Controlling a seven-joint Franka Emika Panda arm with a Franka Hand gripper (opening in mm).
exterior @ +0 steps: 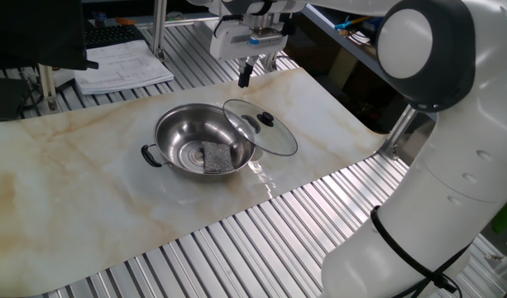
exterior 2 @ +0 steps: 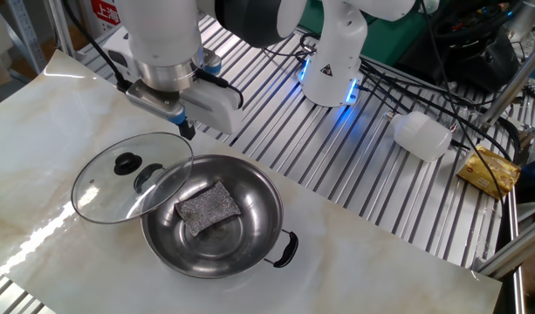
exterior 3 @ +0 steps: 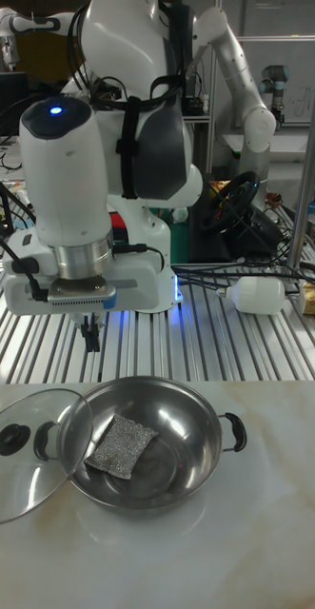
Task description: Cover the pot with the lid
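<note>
The shiny steel pot [exterior: 177,135] [exterior 2: 254,228] [exterior 3: 181,442] stands on the marble sheet with a grey scouring pad [exterior: 216,156] [exterior 2: 208,206] [exterior 3: 122,442] in its bottom. Tilted against the pot's rim leans the glass lid [exterior: 274,136] [exterior 2: 106,187] [exterior 3: 24,476], its other edge on the sheet and its black knob [exterior: 267,118] [exterior 2: 126,161] facing up. My gripper [exterior: 245,76] [exterior 2: 188,130] [exterior 3: 91,337] hangs above the sheet's far edge, behind pot and lid, touching neither. Its fingers point down, pressed together, with nothing held.
A stack of papers [exterior: 125,68] lies on the slatted table beyond the sheet. A white light bulb and a yellow packet [exterior 2: 490,170] lie on the slats. The arm's base [exterior 2: 332,61] stands behind the pot.
</note>
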